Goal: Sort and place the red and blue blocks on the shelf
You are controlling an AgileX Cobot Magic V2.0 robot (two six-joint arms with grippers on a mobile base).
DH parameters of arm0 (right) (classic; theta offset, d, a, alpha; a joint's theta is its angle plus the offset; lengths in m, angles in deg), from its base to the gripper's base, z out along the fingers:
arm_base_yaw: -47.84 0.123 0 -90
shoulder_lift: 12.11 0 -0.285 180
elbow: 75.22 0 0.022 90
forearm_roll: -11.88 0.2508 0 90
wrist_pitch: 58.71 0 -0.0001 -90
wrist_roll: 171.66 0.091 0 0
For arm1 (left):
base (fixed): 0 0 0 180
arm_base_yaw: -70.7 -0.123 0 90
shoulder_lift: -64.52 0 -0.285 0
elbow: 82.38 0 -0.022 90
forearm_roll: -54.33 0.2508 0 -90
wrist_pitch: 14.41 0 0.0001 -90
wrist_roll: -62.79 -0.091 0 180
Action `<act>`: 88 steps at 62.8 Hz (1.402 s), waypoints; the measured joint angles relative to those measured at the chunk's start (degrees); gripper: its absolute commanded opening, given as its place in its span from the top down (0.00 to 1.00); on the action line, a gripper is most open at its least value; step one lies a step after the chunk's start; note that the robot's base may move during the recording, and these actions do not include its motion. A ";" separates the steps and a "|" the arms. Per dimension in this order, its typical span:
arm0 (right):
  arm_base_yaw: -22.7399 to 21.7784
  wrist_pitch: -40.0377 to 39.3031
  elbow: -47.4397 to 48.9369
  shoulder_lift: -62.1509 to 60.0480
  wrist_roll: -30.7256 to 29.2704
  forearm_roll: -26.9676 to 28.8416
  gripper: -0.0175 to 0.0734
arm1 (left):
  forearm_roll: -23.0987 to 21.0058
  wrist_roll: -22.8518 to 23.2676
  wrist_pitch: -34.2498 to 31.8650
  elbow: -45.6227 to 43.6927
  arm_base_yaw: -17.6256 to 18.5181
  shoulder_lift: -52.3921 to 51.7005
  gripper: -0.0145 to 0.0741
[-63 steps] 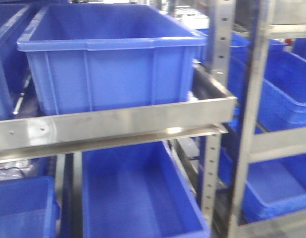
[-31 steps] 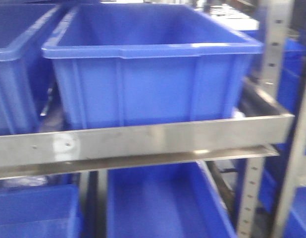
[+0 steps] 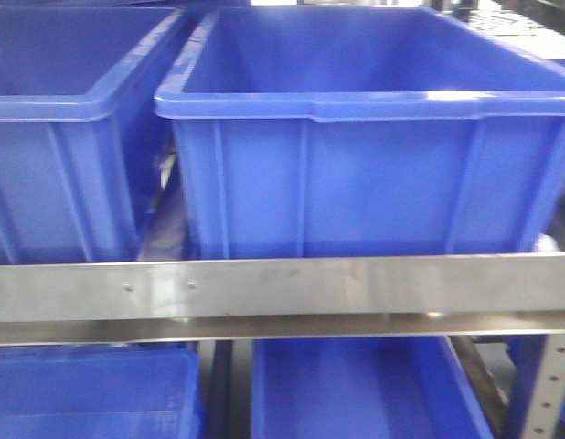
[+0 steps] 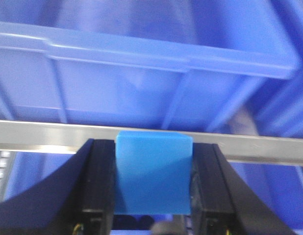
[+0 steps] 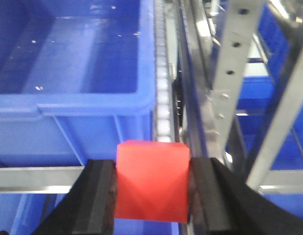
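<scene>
A steel shelf (image 3: 282,285) is filling the front view, its horizontal rail running across the whole frame. Two large blue bins are sitting side by side on the upper level: the wide bin (image 3: 374,137) is taking up the centre and right, and a second bin (image 3: 63,137) is showing at the left, its rim close beside the first. Below the rail, two lower bins (image 3: 356,389) are partly showing, one in the centre and one at the lower left. A perforated steel upright (image 5: 235,63) is standing to the right of the bin in the right wrist view, with a roller track (image 5: 163,88) running along the bin's right edge.

The left end effector (image 4: 154,176) is grasping a blue block (image 4: 154,171) between its two black fingers (image 4: 100,181); the block is sitting upright in the grip, in front of the shelf rail and below the front wall of a blue bin.

The right end effector (image 5: 151,188) is clenching a red block (image 5: 151,181) between its black fingers (image 5: 205,196); the block is hanging in front of the rail, just off the front right corner of a blue bin.
</scene>
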 measured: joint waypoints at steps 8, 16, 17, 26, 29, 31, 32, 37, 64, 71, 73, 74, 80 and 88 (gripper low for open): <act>0.00 0.00 0.00 0.00 0.00 0.00 0.75 | 0.00 0.00 0.00 0.00 0.00 0.00 0.70; 0.00 0.00 0.00 0.00 0.00 0.00 0.75 | 0.00 0.00 0.00 0.00 0.00 0.00 0.70; 0.00 0.00 0.00 0.00 0.00 0.00 0.75 | 0.00 0.00 0.00 0.00 0.00 0.00 0.70; 0.00 0.00 0.00 0.00 0.00 0.00 0.75 | 0.00 0.00 0.00 0.00 0.00 0.00 0.70; 0.00 0.00 0.00 0.00 0.00 0.00 0.75 | 0.00 0.00 0.00 0.00 0.00 0.00 0.70; 0.00 0.00 0.00 0.00 0.00 0.00 0.75 | 0.00 0.00 0.00 0.00 0.00 0.00 0.70; 0.00 0.00 0.00 0.00 0.00 0.00 0.75 | 0.00 0.00 0.00 0.00 0.00 0.00 0.70; 0.00 0.00 0.00 0.00 0.00 0.00 0.75 | 0.00 0.00 0.00 0.00 0.00 0.00 0.70; 0.00 0.00 0.00 0.00 0.00 0.00 0.75 | 0.00 0.00 0.00 0.00 0.00 0.00 0.70; 0.00 0.00 0.00 0.00 0.00 0.00 0.75 | 0.00 0.00 0.00 0.00 0.00 0.00 0.70; 0.00 0.00 0.00 0.00 0.00 0.00 0.75 | 0.00 0.00 0.00 0.00 0.00 0.00 0.70; 0.00 0.00 0.00 0.00 0.00 0.00 0.75 | 0.00 0.00 0.00 0.00 0.00 0.00 0.70; 0.00 0.00 0.00 0.00 0.00 0.00 0.75 | 0.00 0.00 0.00 0.00 0.00 0.00 0.70; 0.00 0.00 0.00 0.00 0.00 0.00 0.75 | 0.00 0.00 0.00 0.00 0.00 0.00 0.70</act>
